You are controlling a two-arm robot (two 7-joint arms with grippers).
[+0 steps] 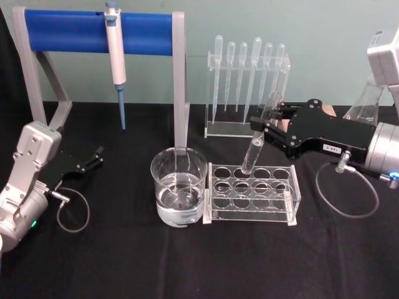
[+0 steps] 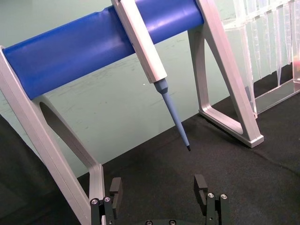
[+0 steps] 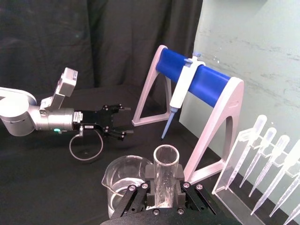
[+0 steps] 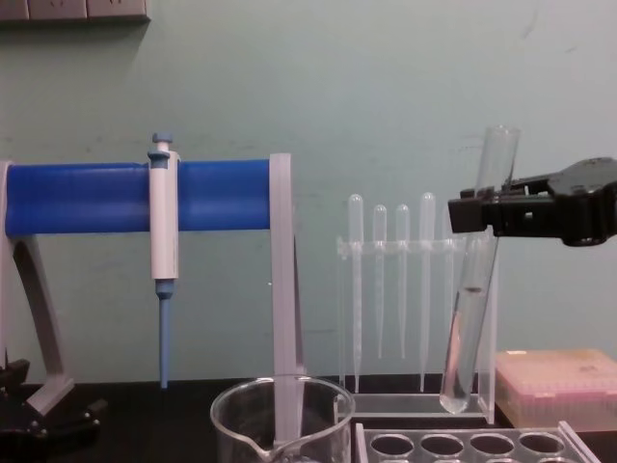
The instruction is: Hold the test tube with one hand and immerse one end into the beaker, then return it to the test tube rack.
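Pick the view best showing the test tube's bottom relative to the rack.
Chest view: the test tube hangs tilted, its rounded bottom clear above the rack. Head view shows it tilted over a rear hole. Right wrist view shows its open rim in the right gripper. Left gripper sits parked.

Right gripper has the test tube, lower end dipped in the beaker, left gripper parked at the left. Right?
No. The right gripper holds the test tube, but its lower end hangs above the rack, beside the beaker, not in it; the chest view shows this. The left gripper is parked at the left.
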